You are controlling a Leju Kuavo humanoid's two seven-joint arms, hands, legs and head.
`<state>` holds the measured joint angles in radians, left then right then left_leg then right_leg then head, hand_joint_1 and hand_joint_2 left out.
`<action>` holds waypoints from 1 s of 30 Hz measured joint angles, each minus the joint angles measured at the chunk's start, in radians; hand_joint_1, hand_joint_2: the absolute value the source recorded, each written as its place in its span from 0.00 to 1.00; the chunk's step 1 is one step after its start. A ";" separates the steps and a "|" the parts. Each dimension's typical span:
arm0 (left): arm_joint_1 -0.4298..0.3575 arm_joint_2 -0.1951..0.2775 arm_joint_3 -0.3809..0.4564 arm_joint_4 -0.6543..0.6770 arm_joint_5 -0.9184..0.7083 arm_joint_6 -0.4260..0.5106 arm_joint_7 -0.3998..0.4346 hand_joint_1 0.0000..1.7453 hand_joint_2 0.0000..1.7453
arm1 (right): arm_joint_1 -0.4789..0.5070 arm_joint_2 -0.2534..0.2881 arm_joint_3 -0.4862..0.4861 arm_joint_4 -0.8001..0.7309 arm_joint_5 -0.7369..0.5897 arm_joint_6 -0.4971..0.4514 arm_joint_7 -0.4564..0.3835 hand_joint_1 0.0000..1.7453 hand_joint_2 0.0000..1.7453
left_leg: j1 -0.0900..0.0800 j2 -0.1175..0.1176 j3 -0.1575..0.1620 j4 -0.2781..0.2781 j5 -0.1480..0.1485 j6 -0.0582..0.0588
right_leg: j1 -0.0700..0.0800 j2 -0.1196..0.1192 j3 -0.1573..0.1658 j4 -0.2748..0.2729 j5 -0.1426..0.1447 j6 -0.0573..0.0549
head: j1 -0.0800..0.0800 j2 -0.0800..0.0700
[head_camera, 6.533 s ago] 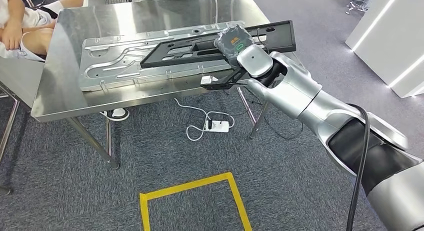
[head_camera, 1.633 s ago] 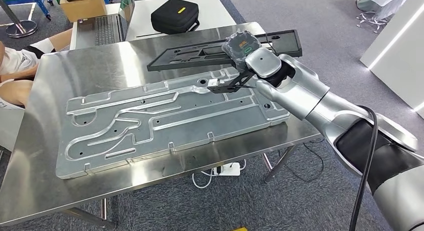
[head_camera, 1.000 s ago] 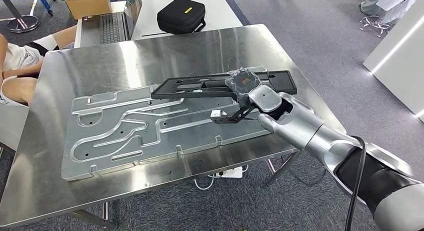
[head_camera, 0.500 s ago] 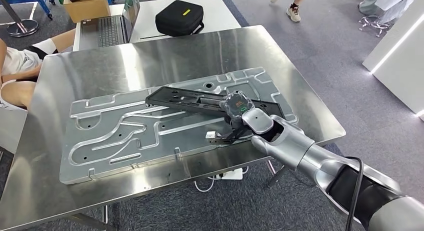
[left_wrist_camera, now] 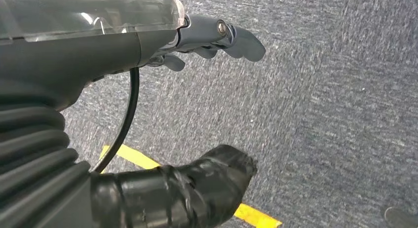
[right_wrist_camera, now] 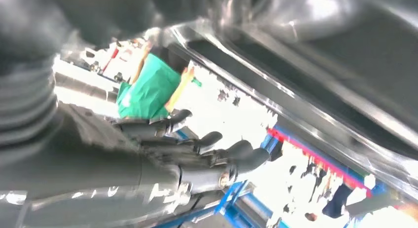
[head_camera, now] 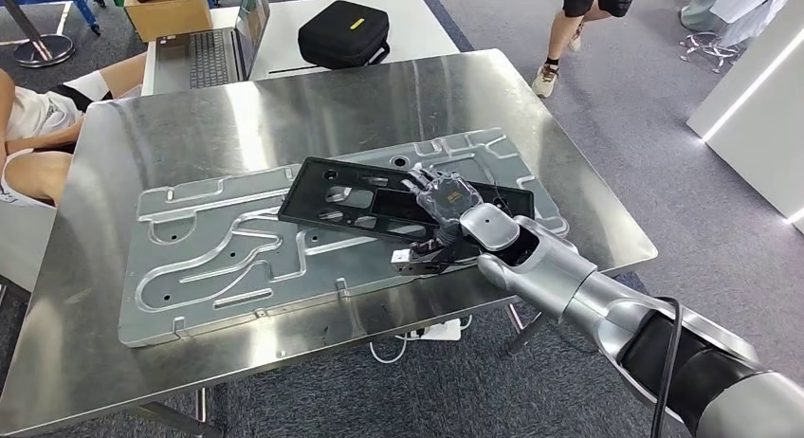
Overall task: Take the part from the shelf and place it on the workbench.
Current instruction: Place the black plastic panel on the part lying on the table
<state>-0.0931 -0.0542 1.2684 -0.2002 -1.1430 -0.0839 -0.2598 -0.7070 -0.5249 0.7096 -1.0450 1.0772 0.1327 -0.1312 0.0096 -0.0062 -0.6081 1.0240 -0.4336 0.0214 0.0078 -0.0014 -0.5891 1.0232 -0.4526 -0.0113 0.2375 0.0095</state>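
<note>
head view: the right hand rests on the black part, fingers spread, above the plate on the desk. left wrist view: the left hand hangs over carpet, fingers loosely apart, holding nothing.

Right wrist view is motion-blurred; the black part is seen only as a dark smear, and contact with the fingers cannot be told. In head view, the right hand covers a stretch of the part, so the grip is hidden. The tabletop is cut off at the lower left. People at the edges are cropped.
</note>
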 joint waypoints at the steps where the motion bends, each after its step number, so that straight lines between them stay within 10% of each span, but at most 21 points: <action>1: 0.000 -0.001 0.000 0.000 0.000 0.000 -0.001 0.00 0.00 | -0.003 -0.001 0.000 0.000 0.000 0.003 -0.002 0.00 0.00 | 0.000 0.001 -0.001 -0.001 0.000 -0.005 | -0.002 0.000 0.002 -0.006 0.003 -0.003 | 0.000 0.000; 8: 0.002 -0.002 0.000 0.000 -0.001 0.002 -0.006 0.00 0.00 | -0.027 -0.001 0.000 0.001 0.001 0.037 -0.005 0.00 0.00 | 0.006 0.002 -0.118 0.261 -0.132 -0.031 | -0.013 -0.005 0.011 -0.029 0.019 -0.019 | -0.001 0.000; 12: 0.001 -0.003 0.000 0.000 -0.001 0.002 -0.014 0.00 0.00 | -0.078 -0.011 0.000 -0.001 0.001 0.085 -0.006 0.00 0.00 | 0.014 0.002 -0.027 0.085 -0.037 -0.038 | -0.018 -0.002 0.000 0.003 0.002 0.000 | -0.001 0.000; 17: 0.001 -0.008 0.000 0.000 0.000 0.002 -0.018 0.00 0.00 | -0.191 -0.035 0.001 -0.010 -0.005 0.158 -0.008 0.00 0.00 | 0.010 -0.002 -0.006 0.032 -0.025 -0.009 | -0.017 0.002 -0.017 0.026 -0.007 0.025 | -0.001 0.000; 22: 0.000 -0.014 0.000 0.000 0.000 0.002 -0.020 0.00 0.00 | -0.309 -0.051 0.004 -0.015 -0.019 0.214 -0.003 0.00 0.00 | 0.010 -0.001 -0.009 0.027 -0.016 0.010 | -0.021 0.002 -0.116 0.248 -0.127 0.039 | -0.001 0.000; 24: 0.000 -0.018 0.001 0.000 0.003 0.001 -0.019 0.00 0.00 | -0.338 -0.054 0.012 -0.016 -0.028 0.230 -0.001 0.00 0.00 | 0.006 -0.002 -0.009 0.028 -0.015 0.012 | -0.019 0.002 -0.134 0.288 -0.126 0.035 | -0.001 0.000; 28: 0.000 -0.031 0.003 0.001 0.008 0.001 -0.015 0.00 0.00 | -0.402 -0.068 0.028 -0.029 -0.049 0.245 0.006 0.00 0.00 | -0.001 -0.006 -0.012 0.027 -0.010 0.011 | -0.001 0.004 -0.029 0.066 -0.009 -0.010 | -0.001 0.000; 30: -0.001 -0.038 0.005 0.001 0.008 0.001 -0.014 0.00 0.00 | -0.423 -0.076 0.033 -0.034 -0.053 0.246 0.009 0.00 0.00 | 0.005 -0.006 -0.018 0.025 -0.003 0.003 | 0.010 0.005 -0.015 0.024 0.002 -0.024 | -0.001 0.000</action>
<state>-0.0939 -0.0918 1.2733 -0.1991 -1.1345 -0.0826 -0.2737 -1.1300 -0.6005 0.7423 -1.0789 1.0246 0.3791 -0.1218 0.0145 -0.0119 -0.6266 1.0488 -0.4361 0.0239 0.0182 0.0032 -0.6037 1.0475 -0.4508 -0.0349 0.2368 0.0095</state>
